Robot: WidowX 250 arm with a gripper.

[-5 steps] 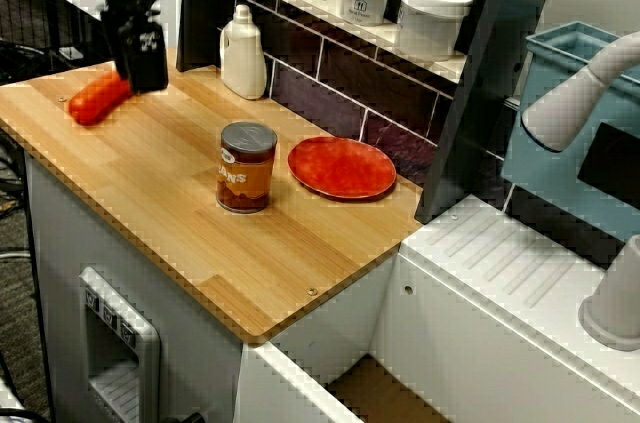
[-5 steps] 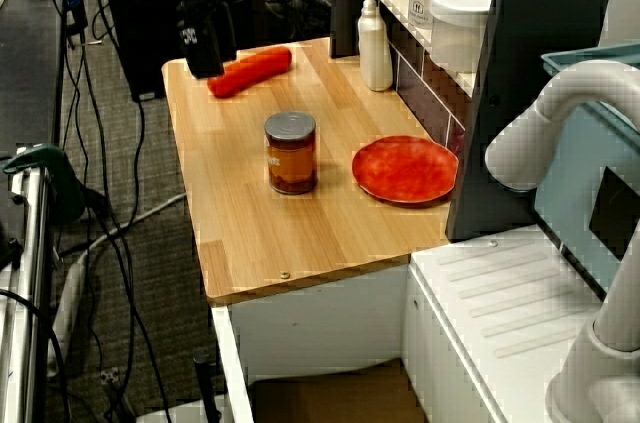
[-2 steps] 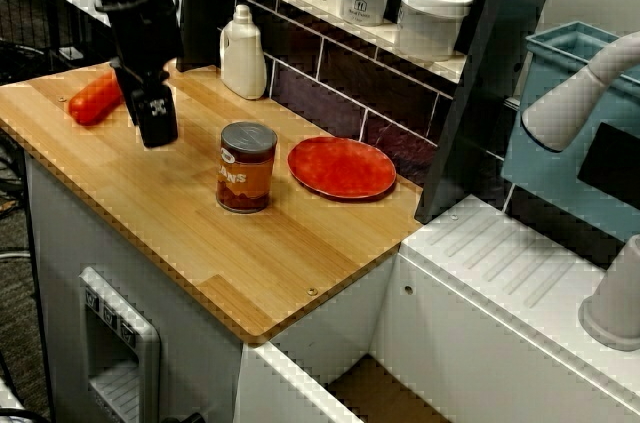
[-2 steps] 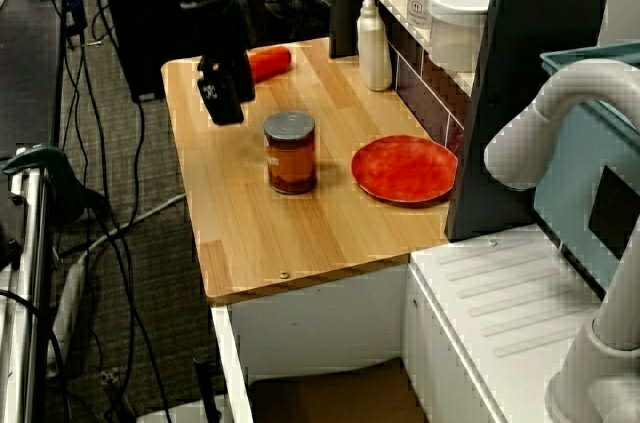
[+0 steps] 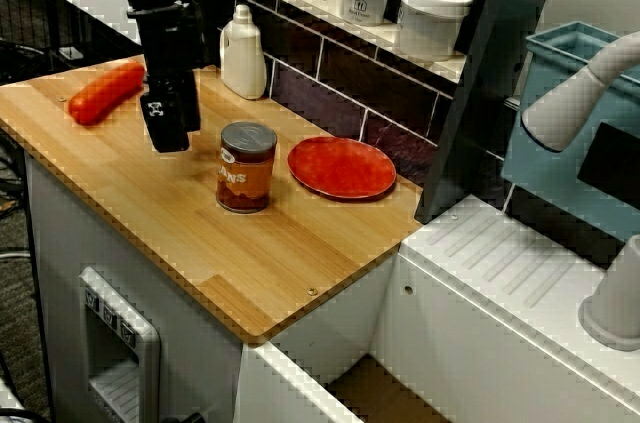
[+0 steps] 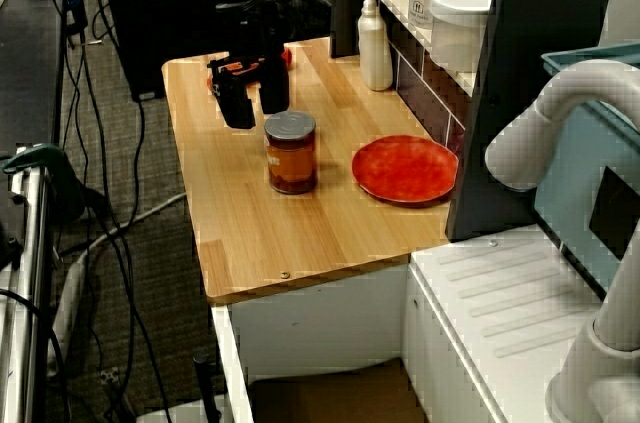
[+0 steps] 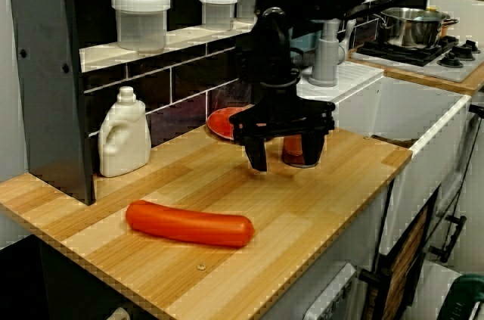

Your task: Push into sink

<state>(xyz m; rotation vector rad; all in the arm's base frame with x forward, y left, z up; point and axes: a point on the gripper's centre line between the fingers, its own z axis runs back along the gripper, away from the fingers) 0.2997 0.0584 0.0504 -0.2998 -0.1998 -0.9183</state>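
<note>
On the wooden counter (image 5: 150,203), the black gripper (image 7: 283,155) hangs fingers-down just beside the can of beans (image 5: 246,167), fingers spread wide with nothing between them (one fingertip seems to sit right by the can, though I can't tell if they touch). A red sausage (image 7: 189,223) lies well apart, near the white bottle (image 7: 125,141). In front of the red plate (image 5: 342,167), the sink (image 7: 423,119) opens at the counter's near end.

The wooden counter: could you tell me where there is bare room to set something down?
Free: the front strip of the wooden counter, between the can and the sink-side edge. Crowded: the back wall, with bottle and red plate, and the far end, with the gripper and sausage.
</note>
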